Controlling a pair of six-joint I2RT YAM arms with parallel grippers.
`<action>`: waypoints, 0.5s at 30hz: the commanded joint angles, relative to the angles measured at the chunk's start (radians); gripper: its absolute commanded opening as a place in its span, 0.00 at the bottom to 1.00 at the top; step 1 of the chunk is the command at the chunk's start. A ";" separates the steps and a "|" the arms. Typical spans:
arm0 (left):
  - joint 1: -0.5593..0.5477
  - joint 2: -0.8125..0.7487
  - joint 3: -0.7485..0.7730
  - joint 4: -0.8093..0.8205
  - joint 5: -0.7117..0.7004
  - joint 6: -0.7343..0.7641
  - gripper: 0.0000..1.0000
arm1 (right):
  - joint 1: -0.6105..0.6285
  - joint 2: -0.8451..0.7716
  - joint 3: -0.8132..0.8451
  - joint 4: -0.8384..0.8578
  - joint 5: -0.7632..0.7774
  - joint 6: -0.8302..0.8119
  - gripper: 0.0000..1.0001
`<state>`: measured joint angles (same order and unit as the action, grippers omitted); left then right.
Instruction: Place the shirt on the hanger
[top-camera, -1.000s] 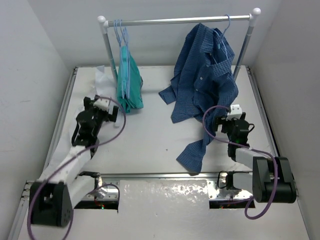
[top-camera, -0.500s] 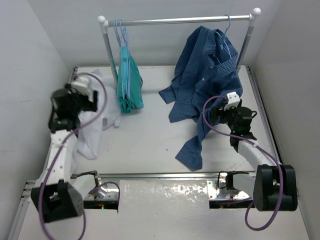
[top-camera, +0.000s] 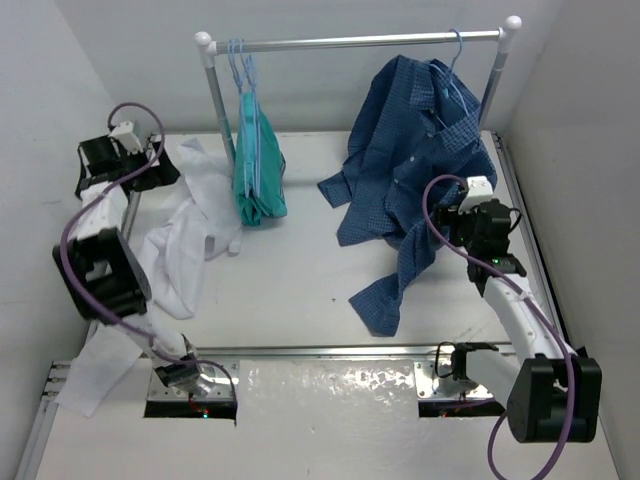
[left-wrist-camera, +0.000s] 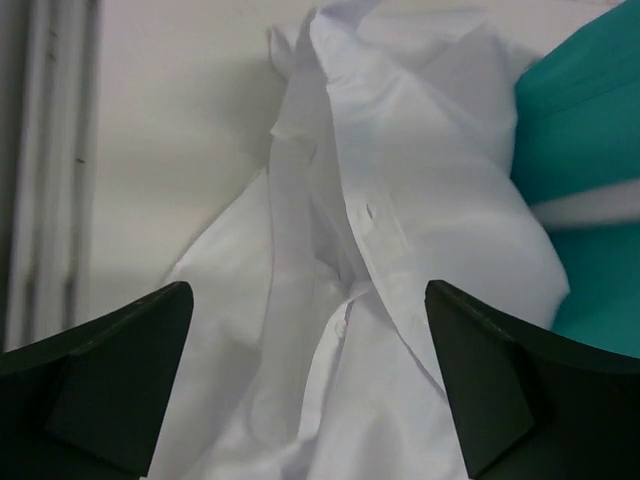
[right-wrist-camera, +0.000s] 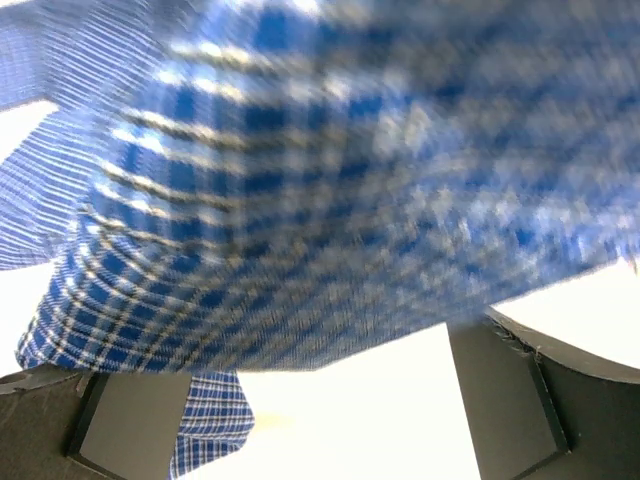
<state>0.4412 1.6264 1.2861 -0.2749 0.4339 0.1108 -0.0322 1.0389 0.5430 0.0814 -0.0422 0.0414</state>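
The white shirt (top-camera: 185, 240) lies crumpled on the table's left side, its collar end near the rack post. In the left wrist view its button placket (left-wrist-camera: 365, 235) lies spread below my fingers. My left gripper (top-camera: 135, 168) hangs raised at the far left, beside and above the shirt; in its own view the gripper (left-wrist-camera: 310, 385) is open and holds nothing. Pale-blue hanger hooks (top-camera: 240, 65) hang on the rail's left end. My right gripper (top-camera: 452, 225) is open beside the blue checked shirt (top-camera: 405, 160), whose cloth (right-wrist-camera: 330, 190) hangs blurred just above the empty gap between its fingers.
A teal garment (top-camera: 257, 175) hangs from the left hangers, close to the white shirt, and shows as the teal garment (left-wrist-camera: 585, 150) at the right of the left wrist view. The blue checked shirt hangs from another hanger (top-camera: 455, 55) on the rail (top-camera: 350, 42), its sleeve trailing onto the table.
My left arm swung back to the far left wall, leaving the white shirt spread on the table. My right gripper rose slightly along the blue shirt.
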 joint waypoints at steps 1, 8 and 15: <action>-0.056 0.128 0.148 -0.078 0.060 -0.048 1.00 | 0.002 -0.043 0.060 -0.227 0.151 0.055 0.99; -0.160 0.329 0.260 0.031 -0.107 -0.092 1.00 | 0.002 -0.134 0.072 -0.439 0.229 0.078 0.99; -0.171 0.463 0.364 0.084 -0.153 -0.094 1.00 | 0.002 -0.241 0.086 -0.515 0.168 0.032 0.99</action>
<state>0.2607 2.0747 1.6135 -0.2611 0.3218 0.0383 -0.0322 0.8265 0.5751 -0.3840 0.1471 0.0967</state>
